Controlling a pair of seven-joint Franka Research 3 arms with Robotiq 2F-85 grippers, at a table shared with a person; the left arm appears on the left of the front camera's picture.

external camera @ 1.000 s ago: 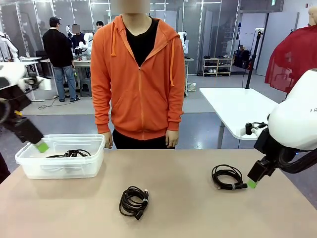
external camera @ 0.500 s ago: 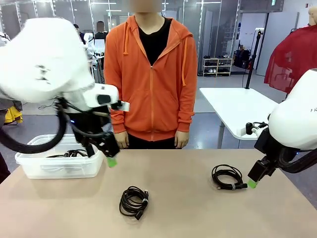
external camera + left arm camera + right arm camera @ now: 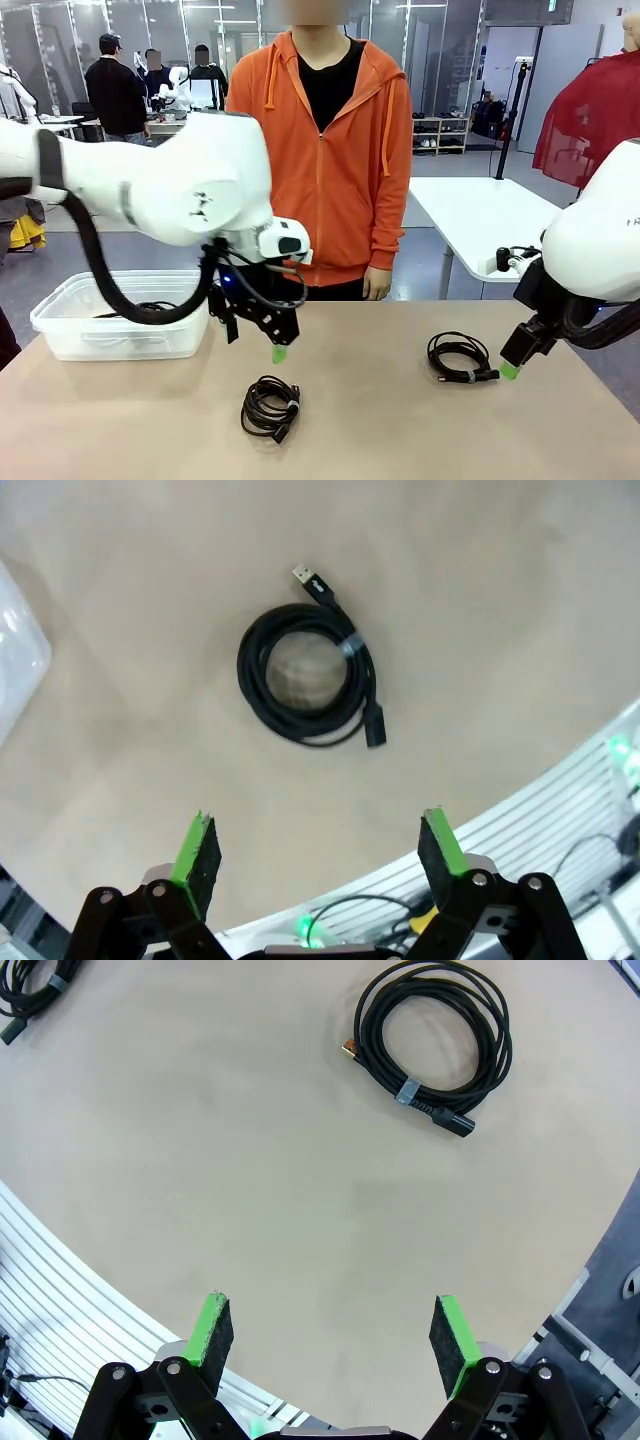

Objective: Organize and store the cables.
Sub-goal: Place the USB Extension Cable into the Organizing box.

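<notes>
A black coiled cable with a tie lies on the table near the front middle. My left gripper hangs open well above and behind it. In the left wrist view the same coil lies ahead of the open left gripper, whose pads hold nothing. A second coiled cable lies at the right, well ahead of and below my right gripper. The right wrist view has this coil well ahead of the open, empty right gripper. Another cable lies inside the clear bin.
The clear plastic bin stands at the table's left side. A person in an orange hoodie stands at the far edge, hands down. A white side table stands behind at the right. The middle coil also reaches the right wrist view's top left corner.
My left arm has swung from over the bin at the left to above the middle coil. The person has shifted a little to the right. The right arm has not moved.
</notes>
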